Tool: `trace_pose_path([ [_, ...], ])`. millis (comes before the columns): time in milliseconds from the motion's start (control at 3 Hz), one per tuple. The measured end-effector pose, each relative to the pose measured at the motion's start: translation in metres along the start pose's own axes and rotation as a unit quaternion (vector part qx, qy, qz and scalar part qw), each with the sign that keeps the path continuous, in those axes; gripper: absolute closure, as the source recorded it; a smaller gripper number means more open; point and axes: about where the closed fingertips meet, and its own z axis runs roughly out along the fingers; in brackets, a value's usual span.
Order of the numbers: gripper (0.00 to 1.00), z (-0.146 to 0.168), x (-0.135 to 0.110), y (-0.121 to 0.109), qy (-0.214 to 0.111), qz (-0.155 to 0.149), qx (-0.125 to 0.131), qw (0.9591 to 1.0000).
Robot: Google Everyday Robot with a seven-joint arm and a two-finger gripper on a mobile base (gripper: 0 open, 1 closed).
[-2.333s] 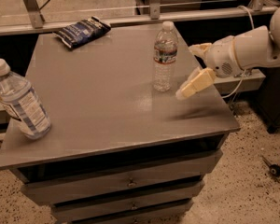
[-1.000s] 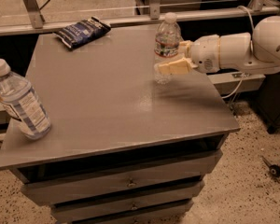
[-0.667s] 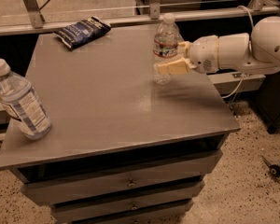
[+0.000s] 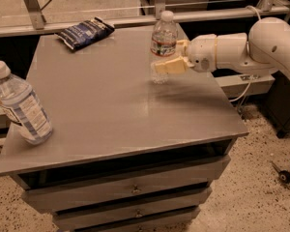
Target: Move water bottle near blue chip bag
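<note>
The water bottle point(image 4: 163, 38), slim and clear with a white cap and a dark label with a red band, stands upright at the table's far right. My gripper point(image 4: 162, 65) comes in from the right and is shut on its lower half; one cream finger point(image 4: 170, 65) crosses in front of it. I cannot tell if its base touches the table. The blue chip bag point(image 4: 85, 33) lies flat at the table's far left corner, well apart from the bottle.
A bigger clear bottle point(image 4: 21, 105) with a blue-and-white label stands at the left front edge of the grey table point(image 4: 111, 115). Drawers sit below the tabletop. A metal rail point(image 4: 135, 18) runs behind the table. My white arm point(image 4: 246, 47) reaches over the right edge.
My gripper went from open beside the bottle to shut around it. Since then the bottle and gripper have shifted a little to the left.
</note>
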Motion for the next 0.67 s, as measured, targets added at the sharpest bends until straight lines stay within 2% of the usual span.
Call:
trace_pose_path([
  [333, 1.00, 0.042, 0.001, -0.042, -0.020, 0.010, 0.015, 0.9996],
  [667, 1.00, 0.109, -0.014, -0.085, -0.016, 0.009, 0.009, 0.9998],
])
